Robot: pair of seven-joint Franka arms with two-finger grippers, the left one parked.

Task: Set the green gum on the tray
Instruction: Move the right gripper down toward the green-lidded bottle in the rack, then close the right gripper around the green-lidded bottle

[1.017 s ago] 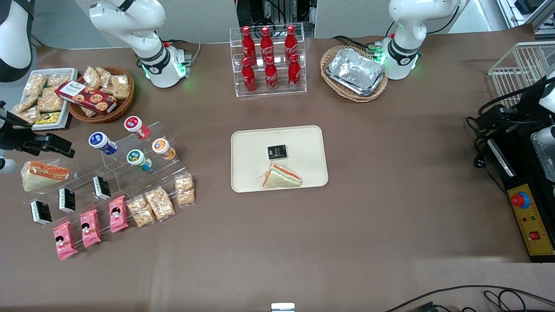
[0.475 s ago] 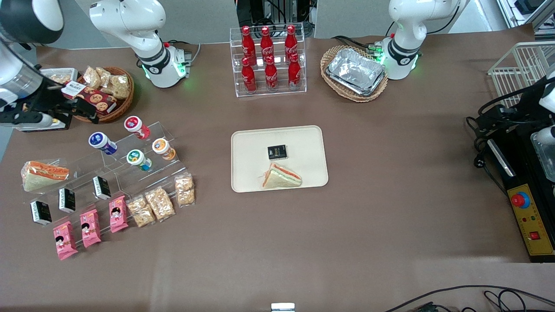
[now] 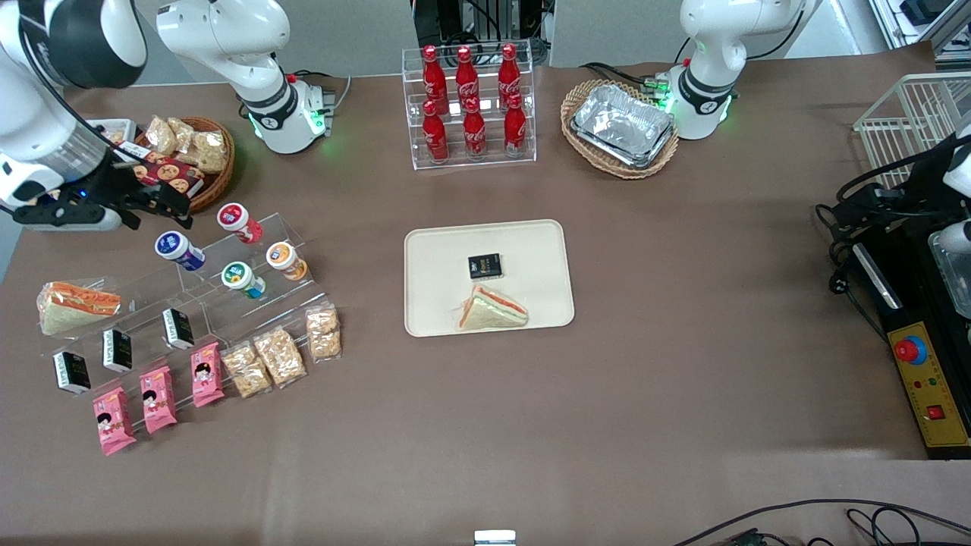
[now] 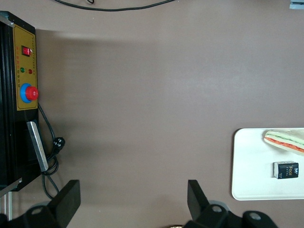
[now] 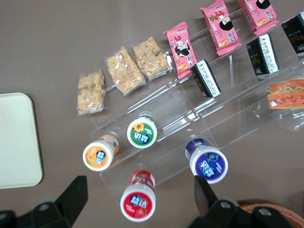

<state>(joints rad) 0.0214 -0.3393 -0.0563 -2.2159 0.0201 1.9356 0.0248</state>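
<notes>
Found the green gum standing tilted on the clear stepped display stand toward the working arm's end of the table, untouched, with the white lid and green rim turned up. Noted the orange-lidded canister just beside it on the same step, toward the tray. Saw the blue-lidded canister and the red-lidded canister one step up, both farther from the front camera than the gum.

Found the gripper hanging above the table, apart from every canister, farther from the front camera than the stand, and close to the blue-lidded canister and to the wicker basket of snacks. Saw its fingers spread wide and holding nothing.

Noted clear packets of cereal bars and pink snack packets nearer the front camera than the gum, at the foot of the stand.

Found the tray lying flat mid-table, well apart from the gum. Saw a wrapped triangular sandwich and a small black packet lying on it, the packet farther from the front camera than the sandwich.
</notes>
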